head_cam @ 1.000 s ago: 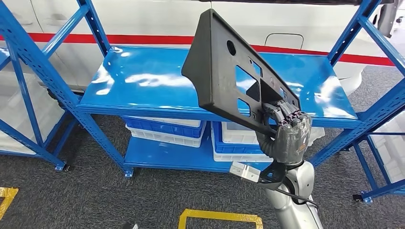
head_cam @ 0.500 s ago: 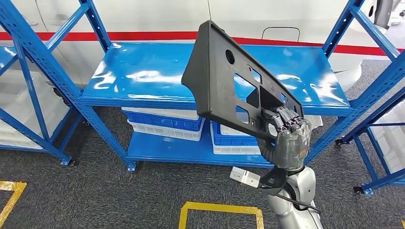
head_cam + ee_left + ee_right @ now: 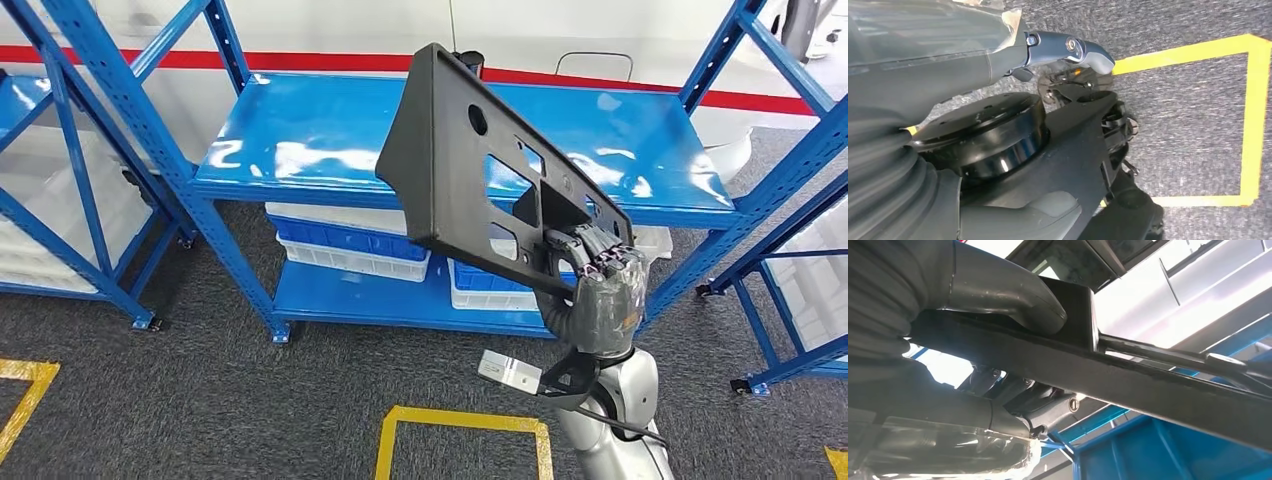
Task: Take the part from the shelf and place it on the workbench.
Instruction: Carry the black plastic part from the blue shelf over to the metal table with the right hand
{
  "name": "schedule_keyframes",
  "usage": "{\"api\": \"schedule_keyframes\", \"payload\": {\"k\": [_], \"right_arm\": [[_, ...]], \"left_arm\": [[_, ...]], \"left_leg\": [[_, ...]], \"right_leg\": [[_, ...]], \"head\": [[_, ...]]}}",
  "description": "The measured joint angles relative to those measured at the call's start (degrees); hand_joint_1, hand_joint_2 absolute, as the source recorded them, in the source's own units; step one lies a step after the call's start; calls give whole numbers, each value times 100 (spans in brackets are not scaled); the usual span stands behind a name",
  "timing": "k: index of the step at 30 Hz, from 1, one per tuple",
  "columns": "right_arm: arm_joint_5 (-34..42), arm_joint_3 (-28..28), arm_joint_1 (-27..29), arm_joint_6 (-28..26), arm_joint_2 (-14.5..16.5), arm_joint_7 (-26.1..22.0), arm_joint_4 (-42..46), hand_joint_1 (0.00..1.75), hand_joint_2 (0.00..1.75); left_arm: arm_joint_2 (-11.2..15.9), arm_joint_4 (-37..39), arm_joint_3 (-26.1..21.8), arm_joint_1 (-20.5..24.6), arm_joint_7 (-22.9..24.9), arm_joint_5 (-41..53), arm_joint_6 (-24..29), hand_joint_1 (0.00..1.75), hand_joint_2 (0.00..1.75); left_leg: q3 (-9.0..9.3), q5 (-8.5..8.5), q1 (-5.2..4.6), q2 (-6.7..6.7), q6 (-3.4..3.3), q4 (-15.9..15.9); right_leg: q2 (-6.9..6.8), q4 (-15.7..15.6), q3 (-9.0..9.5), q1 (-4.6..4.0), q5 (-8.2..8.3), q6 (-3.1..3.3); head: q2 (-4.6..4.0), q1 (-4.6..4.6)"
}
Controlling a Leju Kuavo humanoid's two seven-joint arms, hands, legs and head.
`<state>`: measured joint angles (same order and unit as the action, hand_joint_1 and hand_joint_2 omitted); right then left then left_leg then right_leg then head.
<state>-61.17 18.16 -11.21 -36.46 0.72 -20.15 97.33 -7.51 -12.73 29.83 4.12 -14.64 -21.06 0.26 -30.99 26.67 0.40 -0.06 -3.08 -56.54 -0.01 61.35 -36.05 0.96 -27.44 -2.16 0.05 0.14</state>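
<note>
Since the earlier head pictures the whole scene has slid: the blue shelf [image 3: 330,150] is now seen a little higher in the frame, and more of the yellow floor marking [image 3: 462,440] is shown, so the camera is taken to have moved rather than the things. The part [image 3: 470,170], a flat black panel with cut-outs, is held as before, tilted and raised in front of the shelf, clear of its top board. It is gripped at its lower edge by the right hand [image 3: 595,290], whose fingers [image 3: 598,250] are wrapped over the rim. In the right wrist view the thumb [image 3: 1013,290] is pressed against the panel's edge [image 3: 1148,385], with the other fingers closed beneath it.

The left hand [image 3: 948,45] is seen in the left wrist view against grey carpet and yellow tape [image 3: 1253,120]; much of it is blurred and cut off, and whether its fingers are apart or together cannot be told. White and blue bins [image 3: 345,250] stand on the lower shelf board, partly hidden behind the panel. No worktop can be made out.
</note>
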Motion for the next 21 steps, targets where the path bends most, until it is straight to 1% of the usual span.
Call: {"api": "schedule_keyframes", "payload": {"k": [1, 2, 3, 4, 5, 6, 7, 8, 9, 10, 11, 12, 13, 14, 15, 16, 17, 18, 19, 20, 21], "right_arm": [[1, 5, 2, 0, -3, 0, 1, 175, 175], [1, 11, 6, 0, -5, 0, 2, 175, 175], [2, 15, 12, 0, -9, 0, 2, 175, 175], [2, 18, 17, 0, -13, 0, 2, 175, 175], [3, 19, 22, 0, -16, 0, 2, 175, 175], [3, 20, 25, 0, -19, 0, 2, 175, 175], [3, 21, 25, 0, -21, 0, 3, 175, 175], [3, 24, 24, 0, -22, 0, 6, 175, 175], [2, 27, 25, 0, -23, 0, 8, 175, 175], [2, 29, 24, 0, -25, 0, 10, 175, 175], [2, 30, 26, 0, -27, 0, 10, 175, 175], [2, 31, 26, 0, -30, 0, 10, 175, 175], [2, 32, 22, 0, -30, 0, 10, 175, 175], [2, 33, 20, 0, -29, 0, 10, 175, 175], [1, 35, 18, 0, -28, 0, 10, 175, 175], [0, 37, 17, 0, -27, 0, 10, 175, 175], [0, 37, 19, 0, -26, 0, 10, 175, 175], [6, 38, 23, 0, -25, 0, 10, 175, 175], [23, 38, 29, 0, -27, -6, 10, 175, 175], [49, 38, 36, 0, -31, -16, 10, 175, 175], [82, 38, 46, 0, -39, -32, 10, 175, 175]], "left_arm": [[-3, 1, 0, 0, -1, -1, 0, 0, 175], [-4, 2, 0, -2, -1, -1, 0, 0, 175], [-5, 3, 1, -4, -2, -1, 0, 0, 175], [-5, 4, 1, -5, -2, -1, 0, 0, 175], [-6, 6, 1, -6, -1, -1, 0, 0, 175], [-8, 7, 1, -6, -2, -1, 0, 0, 175], [-10, 8, 1, -5, -2, -1, 0, 0, 175], [-14, 8, 1, -4, -1, -1, 0, 0, 175], [-16, 8, 1, -4, -2, -1, -1, 0, 175], [-19, 8, 1, -5, -2, -1, -1, 0, 175], [-21, 9, 1, -6, -2, -1, -2, 0, 175], [-23, 11, 2, -8, -2, -1, -2, 0, 175], [-22, 14, 2, -8, -2, -1, -1, 0, 175], [-22, 16, 3, -10, -2, -1, -1, 0, 175], [-20, 17, 3, -11, -2, -1, 0, 0, 175], [-17, 19, 3, -12, -2, -1, 0, 0, 175], [-16, 19, 3, -13, -2, -6, 0, 0, 175], [-15, 19, 2, -14, 1, -37, 3, 0, 175], [-18, 20, -8, -16, 8, -104, 14, 0, 175], [-26, 20, -26, -22, 16, -188, 31, 0, 175], [-39, 21, -54, -28, 23, -278, 56, 0, 175]], "left_leg": [[-64, -49, -13, 9, -30, -1], [-132, -96, -23, 16, -47, -3], [-200, -146, -35, 22, -52, -6], [-265, -195, -45, 26, -52, -8], [-324, -242, -54, 27, -46, -10], [-374, -284, -62, 27, -37, -12], [-412, -324, -68, 25, -23, -16], [-446, -363, -79, 22, -1, -21], [-466, -402, -90, 19, 28, -23], [-480, -437, -96, 17, 58, -27], [-491, -472, -98, 16, 91, -24], [-499, -500, -94, 15, 127, -21], [-525, -472, -80, 9, 162, -49], [-576, -345, -64, 3, 201, -153], [-659, -136, -46, -4, 240, -360], [-773, 143, -25, -10, 277, -689], [-897, 409, -7, -11, 313, -1083], [-989, 578, 10, -11, 346, -1434], [-1009, 639, 29, -10, 372, -1651], [-922, 588, 50, -9, 390, -1653], [-718, 459, 68, -7, 399, -1427]], "right_leg": [[0, 360, -142, 9, -239, 29], [1, 764, -273, 10, -459, 40], [1, 1101, -360, 10, -607, 26], [0, 1259, -354, 10, -653, -8], [0, 1180, -225, 8, -602, -53], [0, 872, 20, 4, -488, -93], [-1, 416, 337, 1, -379, -108], [1, -31, 637, -17, -310, -89], [3, -351, 832, -37, -271, -54], [10, -530, 916, -57, -268, -12], [16, -574, 908, -82, -258, 28], [18, -577, 866, -71, -225, 70], [15, -587, 845, -48, -191, 124], [7, -594, 825, -24, -141, 197], [-2, -603, 796, 4, -84, 262], [-10, -600, 749, 9, -30, 305], [-13, -595, 685, 5, 20, 327], [-14, -587, 620, 1, 64, 322], [-14, -574, 554, 0, 104, 310], [-13, -556, 494, 2, 135, 292], [-12, -530, 439, 6, 159, 272]], "head": [[0, 10], [-1, 22], [-1, 22], [-1, 22], [-1, 22], [-1, 22], [-1, 22], [-1, 21], [-1, 17], [-1, 19], [-1, 17], [-1, 19], [-1, 22], [-1, 14], [-1, 10], [-1, 4], [-1, -3], [-1, -4], [-1, -6], [-1, -8], [-1, -9]]}}
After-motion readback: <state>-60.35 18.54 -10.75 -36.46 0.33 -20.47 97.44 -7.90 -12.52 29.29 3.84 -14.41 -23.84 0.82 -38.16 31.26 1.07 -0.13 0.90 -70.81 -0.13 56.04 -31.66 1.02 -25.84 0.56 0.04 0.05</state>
